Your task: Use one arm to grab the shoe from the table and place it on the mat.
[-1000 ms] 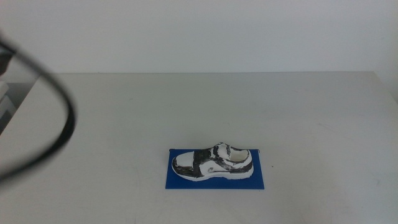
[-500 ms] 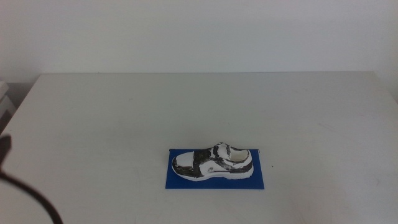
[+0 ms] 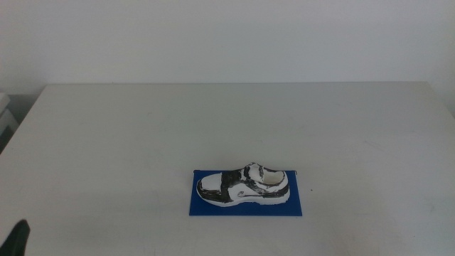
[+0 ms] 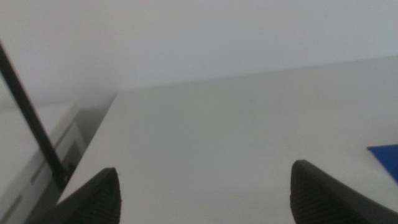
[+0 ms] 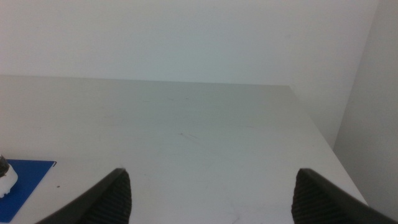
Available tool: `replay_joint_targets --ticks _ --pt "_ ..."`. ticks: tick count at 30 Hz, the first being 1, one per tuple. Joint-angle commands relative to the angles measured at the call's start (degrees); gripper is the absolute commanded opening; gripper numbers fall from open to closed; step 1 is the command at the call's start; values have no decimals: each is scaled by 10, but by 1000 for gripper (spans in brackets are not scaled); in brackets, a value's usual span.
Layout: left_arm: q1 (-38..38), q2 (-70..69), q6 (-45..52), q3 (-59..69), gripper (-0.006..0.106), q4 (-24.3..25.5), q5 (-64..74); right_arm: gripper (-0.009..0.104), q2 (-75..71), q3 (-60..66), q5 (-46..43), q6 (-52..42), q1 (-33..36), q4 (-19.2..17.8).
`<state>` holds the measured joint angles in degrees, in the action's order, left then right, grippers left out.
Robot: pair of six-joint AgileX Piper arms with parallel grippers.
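Observation:
The shoe [image 3: 244, 185], white with black and grey mottled panels, lies on its sole on the dark blue mat [image 3: 245, 208] near the front middle of the white table [image 3: 142, 135]. No gripper touches it. My left gripper [image 4: 205, 193] is open and empty, low at the table's front left; only a dark tip of that arm [image 3: 20, 238] shows in the middle view. A corner of the mat [image 4: 387, 157] shows in the left wrist view. My right gripper [image 5: 211, 193] is open and empty, back at the right side; the mat's edge [image 5: 25, 177] and the shoe's heel [image 5: 5, 177] show there.
A white cabinet or shelf [image 3: 6, 117] stands off the table's left edge, also in the left wrist view [image 4: 37, 168] with a black cable [image 4: 31, 124] in front. A white wall stands behind the table.
The left arm and its black cable have pulled back out of the middle view toward the bottom left corner. The shoe and mat have not moved.

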<state>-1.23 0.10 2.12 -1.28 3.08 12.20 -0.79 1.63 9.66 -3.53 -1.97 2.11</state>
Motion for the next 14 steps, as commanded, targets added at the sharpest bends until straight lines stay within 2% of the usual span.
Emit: replay_joint_targets --ticks 1,5,14 --pt "12 -24 -30 5 94 -2 -51 66 -12 -5 -45 -7 -3 -5" --pt "39 -24 -50 31 94 -2 -68 66 -12 -5 -45 -7 -3 -5" --pt "40 -23 -45 31 94 -2 -69 66 -12 -5 -45 -7 -3 -5"
